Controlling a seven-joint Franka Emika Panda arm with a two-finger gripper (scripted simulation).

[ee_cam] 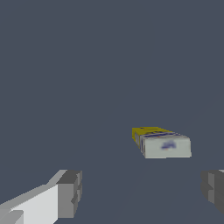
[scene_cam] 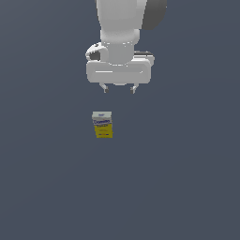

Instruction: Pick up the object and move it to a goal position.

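The arm (scene_cam: 119, 21) is smooth glossy white, a thick rounded column with a dark grey cap at one shoulder. It widens into a broad white block with rounded corners. The end effector (scene_cam: 119, 88) carries two small grey fingers (ee_cam: 70, 194), blocky and ridged, on white mounts.

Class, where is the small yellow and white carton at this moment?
In the exterior view the carton lies on the grey floor near the middle, apart from the open pincer, which hangs above it and slightly toward that view's right.
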